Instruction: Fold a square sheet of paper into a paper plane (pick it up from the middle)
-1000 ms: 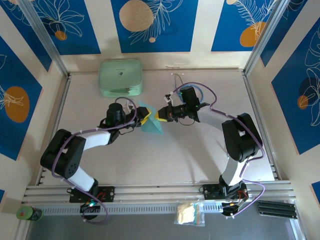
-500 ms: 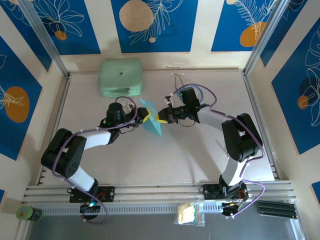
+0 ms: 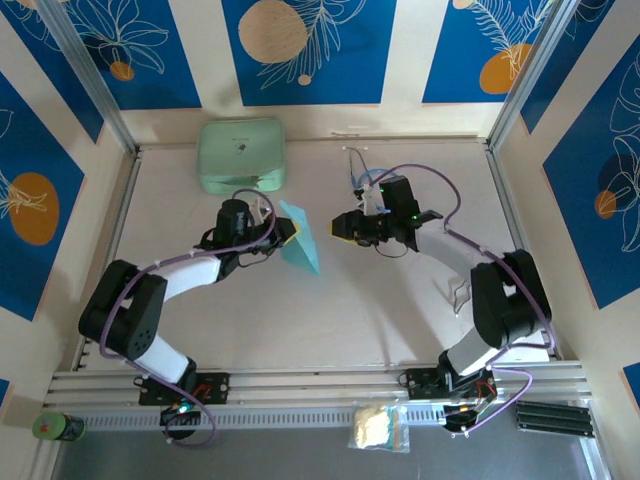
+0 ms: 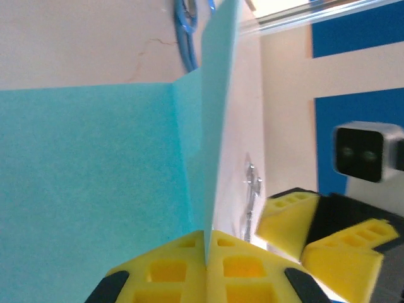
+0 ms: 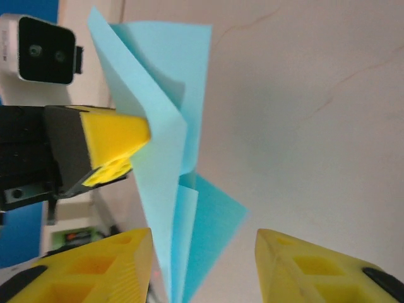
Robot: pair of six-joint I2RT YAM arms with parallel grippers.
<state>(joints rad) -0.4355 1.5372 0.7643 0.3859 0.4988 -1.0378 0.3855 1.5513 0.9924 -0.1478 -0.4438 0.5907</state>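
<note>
The light-blue sheet of paper [image 3: 302, 243] is folded into layered triangular flaps and stands on edge above the table. My left gripper [image 3: 289, 232] is shut on it. In the left wrist view the yellow fingertips [image 4: 205, 252] pinch one thin edge of the paper [image 4: 95, 177]. My right gripper [image 3: 339, 227] is open and a short way to the right of the paper, not touching it. From the right wrist, the paper [image 5: 165, 151] hangs ahead of the gap between my open right gripper [image 5: 202, 278] fingers, with the left gripper's yellow finger [image 5: 113, 136] against it.
A mint-green rounded case [image 3: 241, 155] sits at the back left. A blue-tubed stethoscope [image 3: 362, 178] lies behind the right gripper, its tube [image 4: 186, 31] visible past the paper. Metal rails [image 3: 510, 230] border the table. A small bag [image 3: 378, 428] lies by the front rail.
The right gripper opened, let go of the paper and drew back to the right. The left gripper closed on the paper and now holds it alone.
</note>
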